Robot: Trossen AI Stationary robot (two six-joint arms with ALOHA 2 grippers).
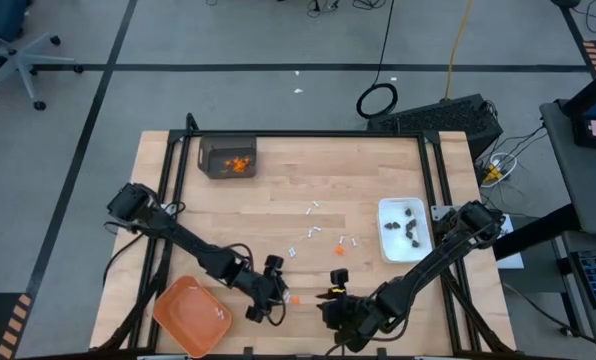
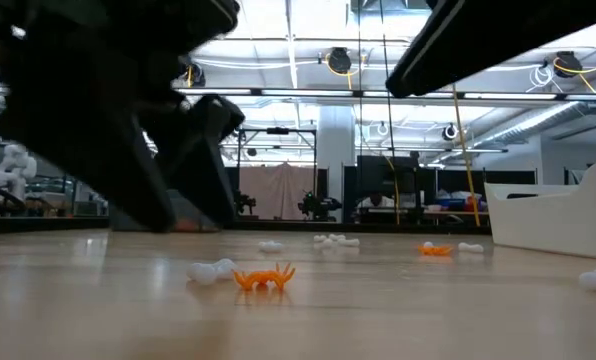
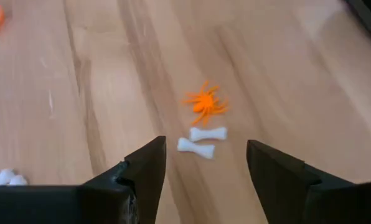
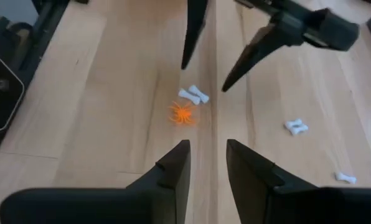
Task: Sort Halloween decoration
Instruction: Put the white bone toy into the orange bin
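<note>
An orange spider-shaped bit point(image 3: 205, 104) and two small white bone-shaped sticks point(image 3: 201, 140) lie flat on the wooden table near its front edge. My left gripper point(image 3: 204, 168) is open just short of them, low over the table; it touches nothing. It also shows in the high view point(image 1: 278, 296). My right gripper point(image 4: 209, 158) is open with a narrow gap, empty, facing the same pieces point(image 4: 182, 114) from the other side point(image 1: 324, 302). More white sticks point(image 1: 313, 232) and one orange bit point(image 1: 338, 251) lie scattered mid-table.
An orange tray point(image 1: 183, 318) sits at the front left. A white rectangular dish point(image 1: 390, 245) at the right holds dark bits. A dark bin point(image 1: 210, 160) at the far left holds orange bits. Bare wood lies between the bin and the dish.
</note>
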